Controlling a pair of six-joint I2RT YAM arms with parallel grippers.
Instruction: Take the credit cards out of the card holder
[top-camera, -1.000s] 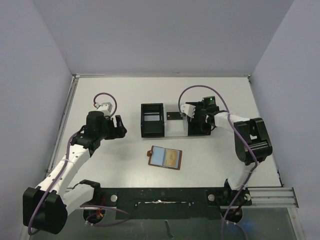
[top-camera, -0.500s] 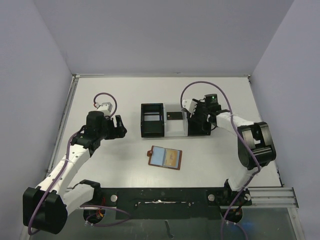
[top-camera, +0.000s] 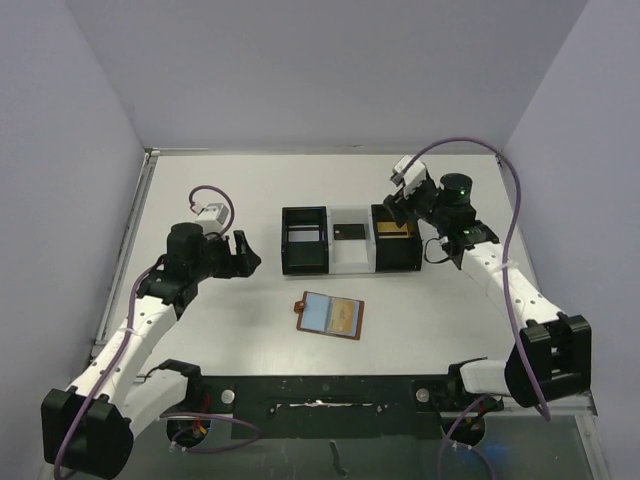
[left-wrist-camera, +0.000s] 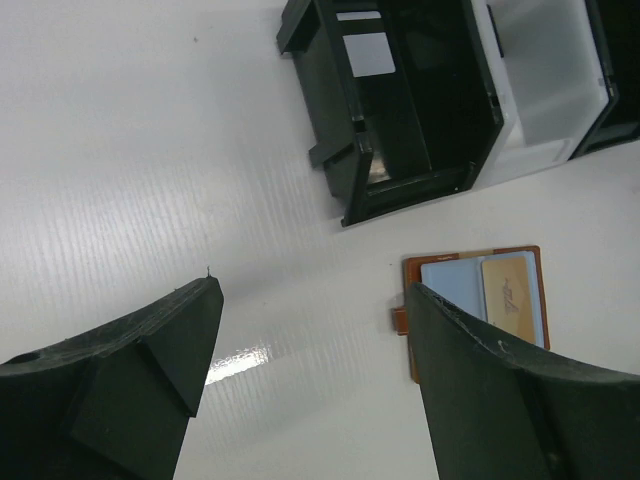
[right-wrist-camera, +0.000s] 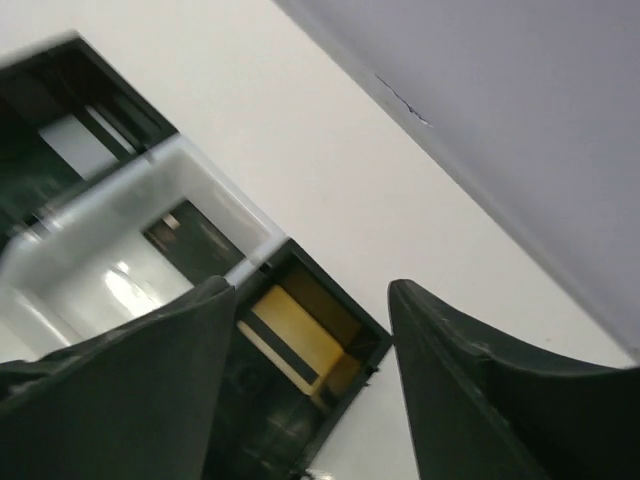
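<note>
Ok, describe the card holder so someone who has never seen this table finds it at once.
On the white table, find the black-and-white three-compartment tray in the middle. Between it and the table's near edge lies the card holder: a small flat reddish-brown wallet, lying open. Unlike the boxy tray, it shows blue-grey pockets and a gold-tan card.

A white table (top-camera: 200, 190) is seen from above. Near its centre a black-and-white three-compartment tray (top-camera: 304, 268) is set, its length running from 9 to 3 o'clock. The card holder (top-camera: 331, 317) is laid open and flat at the tray's 6 o'clock, near it but apart.
</note>
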